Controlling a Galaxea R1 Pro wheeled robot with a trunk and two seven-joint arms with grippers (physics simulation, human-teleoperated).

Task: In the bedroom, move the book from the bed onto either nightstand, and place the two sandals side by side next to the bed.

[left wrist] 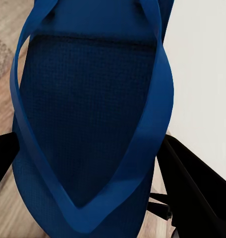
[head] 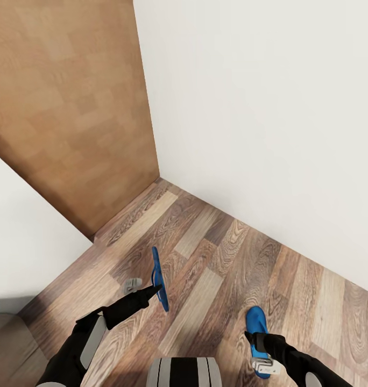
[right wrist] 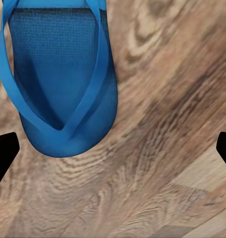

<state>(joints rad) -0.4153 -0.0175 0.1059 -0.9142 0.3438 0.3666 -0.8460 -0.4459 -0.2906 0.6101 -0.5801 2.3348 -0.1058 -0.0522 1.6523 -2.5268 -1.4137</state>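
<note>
While left gripper point(head: 154, 290) clamps sandal point(head: 159, 278), no writing legible.

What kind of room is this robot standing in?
Likely a room in a home, by a doorway. Wood-plank floor, plain white wall, and two blue sandals: one held on edge by the left gripper, the other flat on the floor near the right gripper.
</note>
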